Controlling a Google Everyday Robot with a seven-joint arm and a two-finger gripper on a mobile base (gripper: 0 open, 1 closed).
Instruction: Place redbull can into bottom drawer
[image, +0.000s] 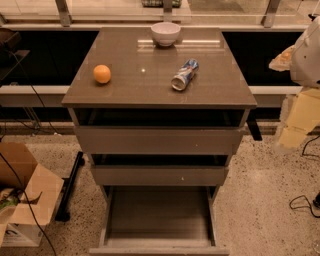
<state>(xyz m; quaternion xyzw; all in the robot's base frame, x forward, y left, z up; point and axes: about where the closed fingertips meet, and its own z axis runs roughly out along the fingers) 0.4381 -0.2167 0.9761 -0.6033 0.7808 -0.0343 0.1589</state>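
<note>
In the camera view, the redbull can (184, 75) is lying on its side on the worktop (150, 92), right of centre, its silver end pointing toward the front edge. It is sitting well apart from the orange (102, 74) and the white bowl (165, 33). The bottom drawer (160, 212) is standing pulled out and looks empty.

The end effector (306, 50) is showing as a white bulk with yellow fingers at the right edge, far from the can, so it is not holding it. It is fully open.

The pickup is probably the step in hand. It is best done by coming down from above and closing across the can's narrow body, since a lying can is liable to roll. The can should then be carried forward past the upper drawer fronts before being lowered.
</note>
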